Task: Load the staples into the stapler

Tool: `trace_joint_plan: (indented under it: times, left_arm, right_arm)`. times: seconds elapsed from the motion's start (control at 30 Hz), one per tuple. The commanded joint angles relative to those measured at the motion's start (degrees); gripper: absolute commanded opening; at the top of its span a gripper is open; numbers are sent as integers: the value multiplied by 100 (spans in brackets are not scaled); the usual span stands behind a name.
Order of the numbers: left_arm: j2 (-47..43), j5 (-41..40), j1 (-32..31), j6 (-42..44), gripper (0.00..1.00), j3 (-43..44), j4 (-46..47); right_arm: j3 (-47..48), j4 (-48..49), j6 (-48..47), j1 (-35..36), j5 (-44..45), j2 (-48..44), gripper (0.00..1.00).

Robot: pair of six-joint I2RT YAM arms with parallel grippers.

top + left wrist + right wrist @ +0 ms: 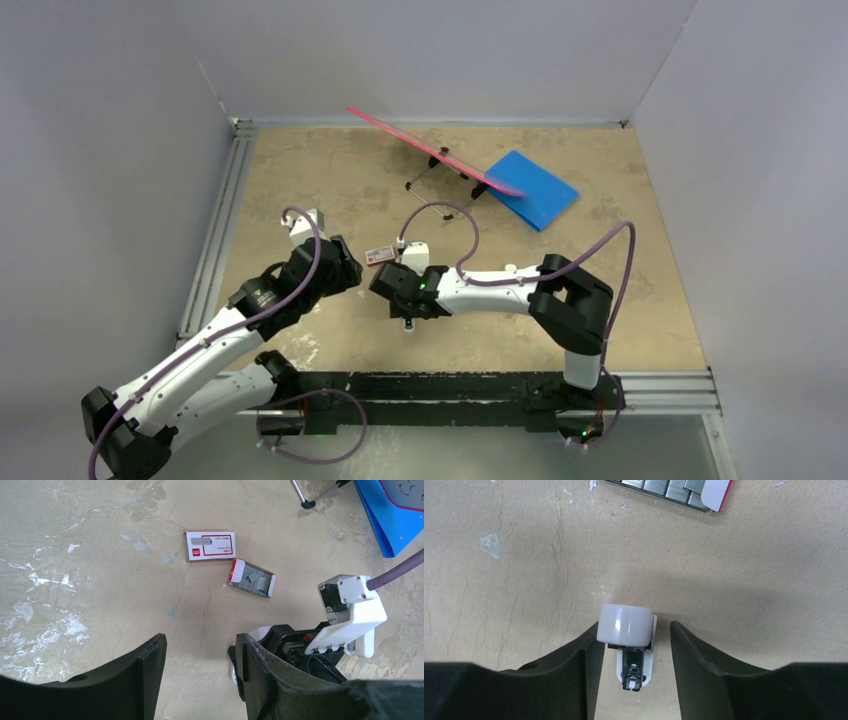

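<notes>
1. We locate the staples (255, 580) as grey strips lying in their open tray (233, 571), flat on the tabletop (620, 300), roughly midway between its far and near edges and somewhat toward the left edge. The red-and-white sleeve (210, 545) lies just beside the tray, touching it at a corner. The tray is uncovered, which we judge leaves the strips open to a pick from above.
2. The stapler (625, 625) sits closer to the near edge than the staples. The right wrist view shows it end-on, with a white rounded upper body over a metal magazine (633, 670). We cannot tell whether the magazine is ready to receive a strip.
3. The right pincer (634, 630) straddles the stapler with its jaws apart. One finger (586, 665) touches or lies just beside the white body, and the other (684, 655) stands clear with a visible gap. We judge this placement serves to steady or position the stapler, not to carry it.
4. The right arm reaches leftward from its base, forearm low, wrist pitched down.
5. The left pincer (200, 647) hovers over bare tabletop with its jaws apart and nothing between them, facing the staples. The left arm extends diagonally from the near left corner, ending near the right pincer.
</notes>
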Motion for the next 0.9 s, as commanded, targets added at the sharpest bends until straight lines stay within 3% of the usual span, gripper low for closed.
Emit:
trace_joint_plan:
  times: [0.0, 0.17, 0.3, 0.5, 0.63, 0.77, 0.87]
  left_arm:
    - [-32, -121, -1, 180, 53, 58, 122]
    - [-112, 6, -3, 319, 55, 14, 289]
    - [-377, 53, -1, 374, 59, -158, 442]
    - [-781, 240, -1, 478, 81, -276, 489]
    - [-963, 635, -1, 781, 91, -278, 722]
    - [-993, 1620, -1, 1499, 92, -325, 1262]
    - [-990, 1915, -1, 1676, 92, -384, 1494]
  right_arm:
    - [74, 58, -89, 35, 45, -416, 56]
    - [-171, 180, -74, 29, 1, -957, 60]
    - [-914, 805, -51, 23, 48, -1645, 61]
    - [-1756, 834, 440, 20, 861, -2836, 61]
    - [-2036, 385, 336, -235, 1445, -3388, 65]
    - [-2261, -275, 622, -851, 1636, -3806, 74]
    - [-2511, -669, 1132, -1173, 1796, -4099, 83]
